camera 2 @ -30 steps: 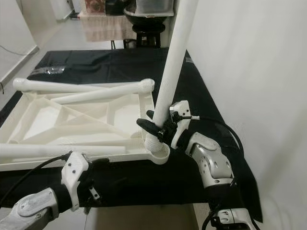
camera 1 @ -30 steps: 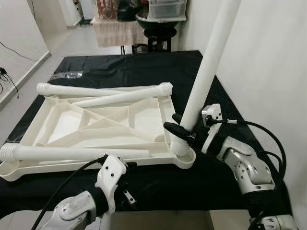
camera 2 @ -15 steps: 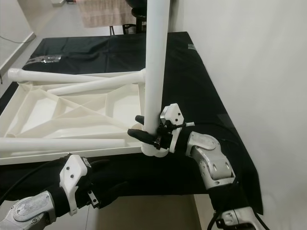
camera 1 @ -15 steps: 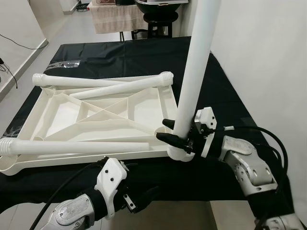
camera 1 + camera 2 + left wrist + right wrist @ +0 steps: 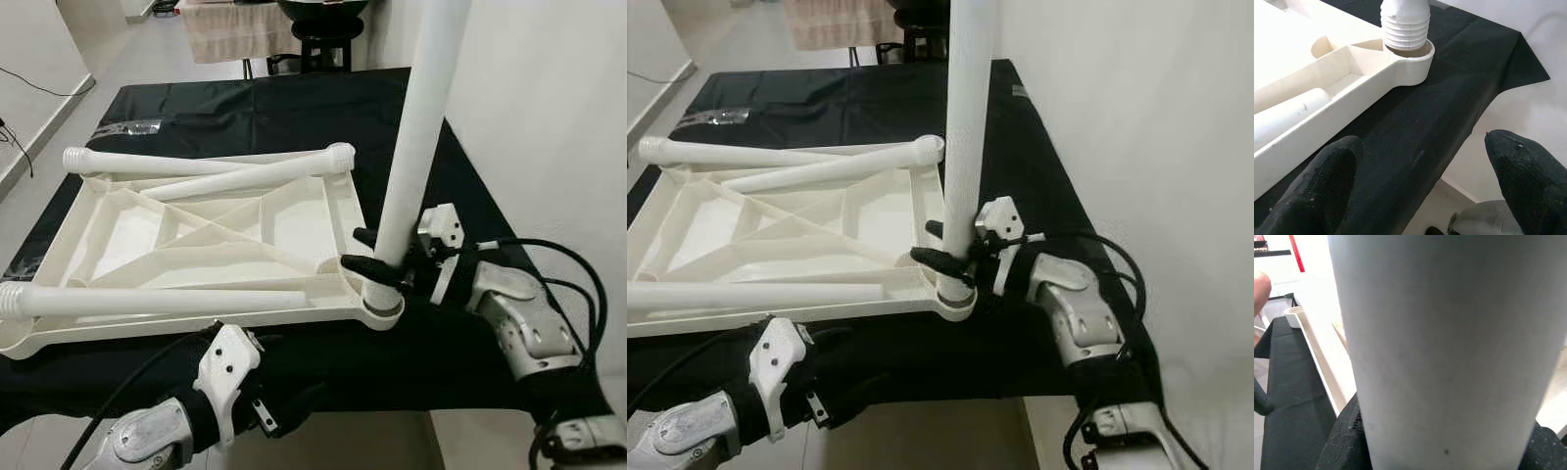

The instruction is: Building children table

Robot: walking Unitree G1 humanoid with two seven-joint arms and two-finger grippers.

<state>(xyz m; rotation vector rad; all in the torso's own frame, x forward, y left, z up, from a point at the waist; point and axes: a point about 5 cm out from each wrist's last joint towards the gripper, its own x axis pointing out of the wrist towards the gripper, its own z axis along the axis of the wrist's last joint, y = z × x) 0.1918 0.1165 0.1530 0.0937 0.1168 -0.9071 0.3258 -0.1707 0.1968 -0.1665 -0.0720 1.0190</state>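
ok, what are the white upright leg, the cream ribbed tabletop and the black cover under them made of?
White upright leg: looks like moulded plastic, matte, with ridged threads at its base. Cream ribbed tabletop: likely the same plastic, with thin moulded ribs and a slight sheen. Black cover: apparently cloth; it creases and drapes over the edge.

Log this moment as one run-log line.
right hand: shut on upright leg | leg end at mouth of tabletop corner socket | left hand: open, off near edge

The right hand [image 5: 377, 253] is tipping the white leg [image 5: 419, 117] from leaning right to nearly upright, its threaded foot at the mouth of the tabletop's near-right corner socket [image 5: 382, 311].
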